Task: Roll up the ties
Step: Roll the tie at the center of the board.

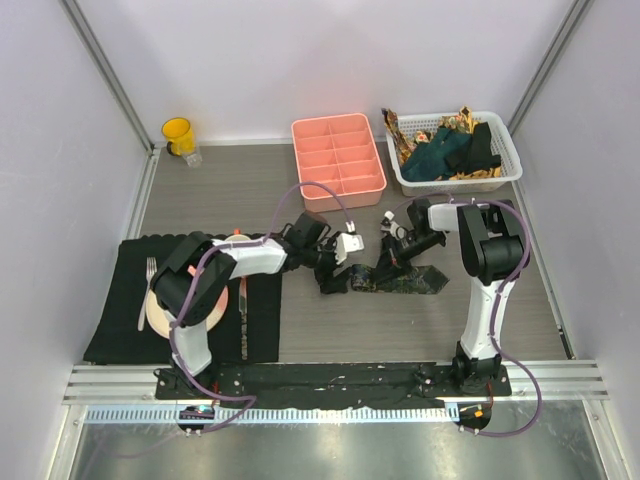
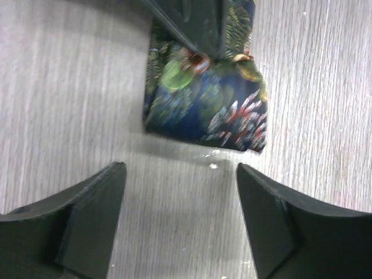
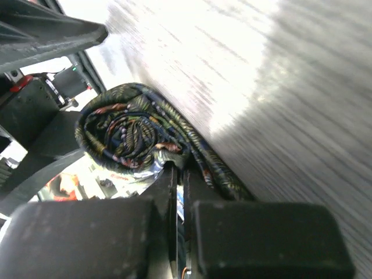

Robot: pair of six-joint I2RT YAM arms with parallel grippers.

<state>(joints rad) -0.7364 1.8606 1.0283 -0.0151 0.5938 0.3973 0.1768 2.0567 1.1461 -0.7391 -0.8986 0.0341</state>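
A dark tie with a small multicoloured pattern (image 1: 408, 281) lies on the table, its left end rolled up (image 1: 338, 281). The roll shows in the left wrist view (image 2: 204, 110) and the right wrist view (image 3: 131, 135). My right gripper (image 1: 386, 266) is shut on the tie at the roll's edge, fingertips (image 3: 173, 174) pressed into the fabric. My left gripper (image 1: 334, 262) is open and empty, its fingers (image 2: 110, 192) apart on the bare table just short of the roll. Other ties, teal, black and gold-brown (image 1: 447, 152), lie heaped in the white basket.
White basket (image 1: 508, 160) at back right, pink divided tray (image 1: 337, 160) beside it, yellow cup (image 1: 178, 134) at back left. A black placemat (image 1: 125, 330) at near left holds a plate (image 1: 158, 318), fork (image 1: 147, 290) and knife.
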